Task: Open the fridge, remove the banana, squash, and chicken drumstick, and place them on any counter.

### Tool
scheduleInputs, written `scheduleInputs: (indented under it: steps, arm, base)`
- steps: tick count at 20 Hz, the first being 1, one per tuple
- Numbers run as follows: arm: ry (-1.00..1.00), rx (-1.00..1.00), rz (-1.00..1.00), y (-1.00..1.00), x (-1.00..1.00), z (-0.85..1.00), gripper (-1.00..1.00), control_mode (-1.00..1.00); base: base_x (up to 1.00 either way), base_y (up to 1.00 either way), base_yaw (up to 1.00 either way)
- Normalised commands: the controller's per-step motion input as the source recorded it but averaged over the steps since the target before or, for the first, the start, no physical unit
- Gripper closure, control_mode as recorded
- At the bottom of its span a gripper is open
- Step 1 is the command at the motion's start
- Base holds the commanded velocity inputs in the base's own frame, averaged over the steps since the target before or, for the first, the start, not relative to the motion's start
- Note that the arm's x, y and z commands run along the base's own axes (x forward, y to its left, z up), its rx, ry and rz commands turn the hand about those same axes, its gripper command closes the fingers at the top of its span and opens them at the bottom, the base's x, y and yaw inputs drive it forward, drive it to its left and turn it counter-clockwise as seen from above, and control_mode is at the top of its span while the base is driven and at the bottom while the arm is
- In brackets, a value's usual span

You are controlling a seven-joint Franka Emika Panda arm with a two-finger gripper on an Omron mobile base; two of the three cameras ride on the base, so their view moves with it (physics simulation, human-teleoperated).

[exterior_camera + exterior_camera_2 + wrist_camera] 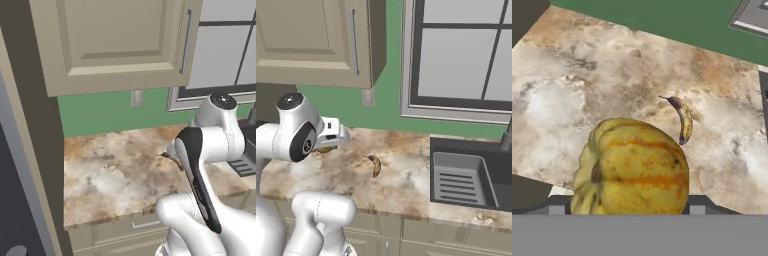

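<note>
Nearest thing first: the squash point(632, 167) sits right up against the hand cam, between the gripper point(627, 210) fingers. Jaws are spread wide and the squash fills the gap, so looks to me like it's gripped, or at least not let go yet. Can't tell from these pics if it's touching the counter point(115, 175) or a bit above it. In the right base view a yellowish sliver pokes out under the hand, prob the same squash.

A bit farther on, the banana point(375, 165) lies flat on the counter, apart from the squash, off to the right of the hand in the right base view, w/ the dark sink point(466, 175) well to its right. So banana = done imo.

Far back: green wall, beige upper cabinet point(115, 40), window point(461, 55).

Progress, as I read it: banana down, squash about to be set down, chicken drumstick left to fetch. Fridge edge maybe at far left, not sure.
</note>
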Motion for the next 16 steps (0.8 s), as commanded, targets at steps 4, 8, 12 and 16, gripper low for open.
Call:
scheduleInputs:
  steps: [4,8,12,16]
  arm:
    - [0.14,0.00,0.00,0.07,0.44,-0.52,1.00,-1.00]
    - [0.12,0.00,0.00,0.01,0.49,-0.57,1.00,-1.00]
    - [0.13,0.00,-0.01,0.01,0.47,-0.51,1.00,-1.00]
    - [0.11,0.00,-0.01,0.01,0.42,-0.50,1.00,-1.00]
  base:
    - [0.00,0.00,0.00]
    - [0.00,0.00,0.00]
    - [0.00,0.00,0.00]
    - [0.00,0.00,0.00]
